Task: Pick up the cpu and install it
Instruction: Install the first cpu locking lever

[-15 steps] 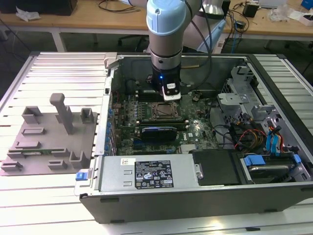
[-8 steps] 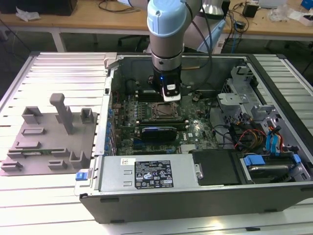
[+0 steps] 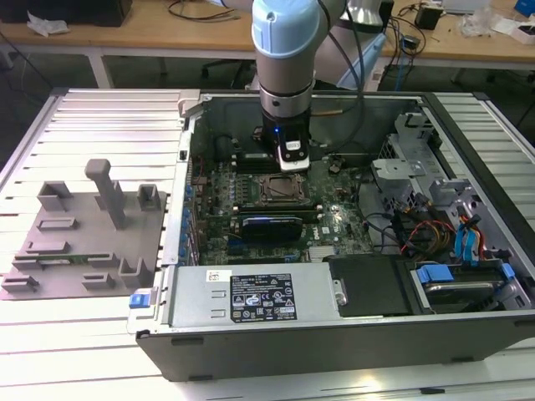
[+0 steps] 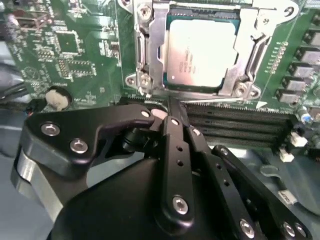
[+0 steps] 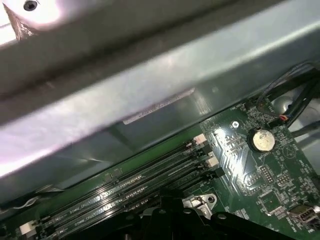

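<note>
The cpu (image 4: 200,52), a pale silver square chip, lies flat in the motherboard socket with the metal frame (image 4: 147,55) around it. My gripper (image 4: 174,106) is shut with nothing between its fingers. Its tip hangs just outside the socket's edge, over the memory slots (image 4: 235,122). In the exterior view the gripper (image 3: 290,160) points down into the open computer case, just behind the socket (image 3: 280,190). The first wrist view has the black gripper body (image 5: 170,220) above the memory slots (image 5: 140,187).
The open case (image 3: 276,334) has a power supply along its front and drive bays with cables (image 3: 435,225) on the exterior view's right. A grey fixture block (image 3: 92,225) stands on the slatted table to the left. A coin battery (image 5: 263,140) sits on the board near the case wall (image 5: 150,75).
</note>
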Robot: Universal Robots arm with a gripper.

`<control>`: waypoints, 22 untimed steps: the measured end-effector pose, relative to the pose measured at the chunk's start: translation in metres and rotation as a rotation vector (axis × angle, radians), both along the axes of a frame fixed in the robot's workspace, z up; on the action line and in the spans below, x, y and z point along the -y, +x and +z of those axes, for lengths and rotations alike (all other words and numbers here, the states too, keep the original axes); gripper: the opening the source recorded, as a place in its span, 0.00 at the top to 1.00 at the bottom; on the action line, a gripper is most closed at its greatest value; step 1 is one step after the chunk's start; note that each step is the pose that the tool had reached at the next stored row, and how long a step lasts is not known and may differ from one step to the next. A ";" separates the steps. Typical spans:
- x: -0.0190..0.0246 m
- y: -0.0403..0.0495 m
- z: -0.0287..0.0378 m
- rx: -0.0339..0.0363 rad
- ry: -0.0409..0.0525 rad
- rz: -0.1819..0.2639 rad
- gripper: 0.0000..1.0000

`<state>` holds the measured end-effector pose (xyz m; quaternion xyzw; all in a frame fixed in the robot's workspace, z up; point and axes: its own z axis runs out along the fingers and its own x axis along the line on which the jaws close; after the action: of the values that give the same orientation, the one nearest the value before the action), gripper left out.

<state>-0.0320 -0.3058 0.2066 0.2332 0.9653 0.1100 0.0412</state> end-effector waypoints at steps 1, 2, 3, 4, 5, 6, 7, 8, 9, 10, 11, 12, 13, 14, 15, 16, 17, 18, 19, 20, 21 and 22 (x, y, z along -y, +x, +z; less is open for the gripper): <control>0.0000 0.0000 0.0028 0.0001 0.0001 0.000 0.89; 0.0000 0.0000 0.0051 -0.0001 0.0000 0.000 0.89; 0.0000 0.0000 0.0072 -0.0001 -0.0001 0.000 0.89; 0.0000 0.0000 0.0080 0.0000 -0.0002 0.000 0.89; -0.0002 -0.0004 0.0080 0.0005 0.0000 0.000 0.89; -0.0003 -0.0013 0.0080 0.0013 0.0001 0.000 0.89; -0.0003 -0.0034 0.0081 0.0029 -0.0002 0.000 0.89; -0.0004 -0.0052 0.0081 0.0046 -0.0002 0.000 0.89; -0.0006 -0.0080 0.0081 0.0073 -0.0002 0.000 0.89; -0.0008 -0.0097 0.0080 0.0086 -0.0001 0.000 0.89; -0.0010 -0.0113 0.0080 0.0098 -0.0001 0.000 0.89; -0.0013 -0.0127 0.0080 0.0109 -0.0001 0.000 0.89; -0.0013 -0.0134 0.0081 0.0119 -0.0001 0.000 0.89; -0.0014 -0.0135 0.0080 0.0130 -0.0001 0.000 0.89; -0.0014 -0.0135 0.0080 0.0140 -0.0001 0.000 0.89; -0.0015 -0.0136 0.0078 0.0170 -0.0002 0.000 0.89; -0.0015 -0.0137 0.0067 0.0239 -0.0007 0.000 0.89; -0.0015 -0.0137 0.0060 0.0289 -0.0021 0.000 0.89; -0.0015 -0.0137 0.0055 0.0314 -0.0025 0.000 0.89; -0.0016 -0.0137 0.0055 0.0318 -0.0028 0.000 0.89; -0.0018 -0.0140 0.0054 0.0321 -0.0026 0.000 0.89; -0.0020 -0.0148 0.0053 0.0324 -0.0025 0.000 0.89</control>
<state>-0.0468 -0.3039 0.2119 0.2313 0.9646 0.1126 0.0571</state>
